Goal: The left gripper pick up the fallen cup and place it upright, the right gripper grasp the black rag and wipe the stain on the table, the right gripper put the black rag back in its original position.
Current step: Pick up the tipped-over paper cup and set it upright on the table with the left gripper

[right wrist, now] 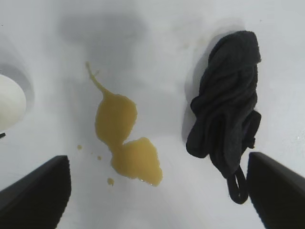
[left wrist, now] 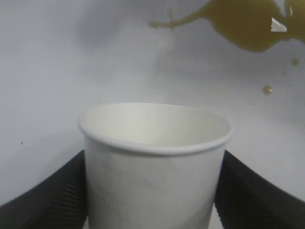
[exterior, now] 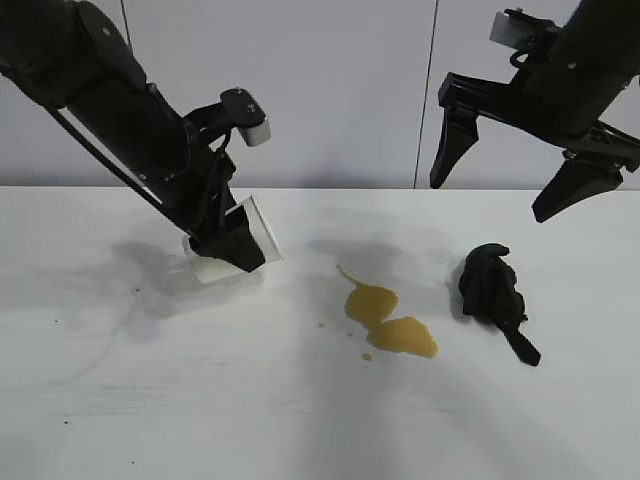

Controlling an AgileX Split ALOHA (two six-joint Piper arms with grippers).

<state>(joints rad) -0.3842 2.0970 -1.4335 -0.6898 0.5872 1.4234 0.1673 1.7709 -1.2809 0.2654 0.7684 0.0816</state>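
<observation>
White paper, the cup (exterior: 232,240) sits tilted in the left gripper (exterior: 228,247) at the table's (exterior: 120,400) left, the stain (exterior: 388,320) and black rag (exterior: 492,287) lying rightward beneath the spread right gripper (exterior: 510,180). The left wrist view shows fingers (left wrist: 52,195) pressing the cup's sides. The right wrist view shows stain beside rag, apart.

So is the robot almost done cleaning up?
Not yet. The left gripper has the cup clamped between its fingers, not yet stood up. The stain is unwiped, the black rag untouched, and the right gripper hangs open above.
</observation>
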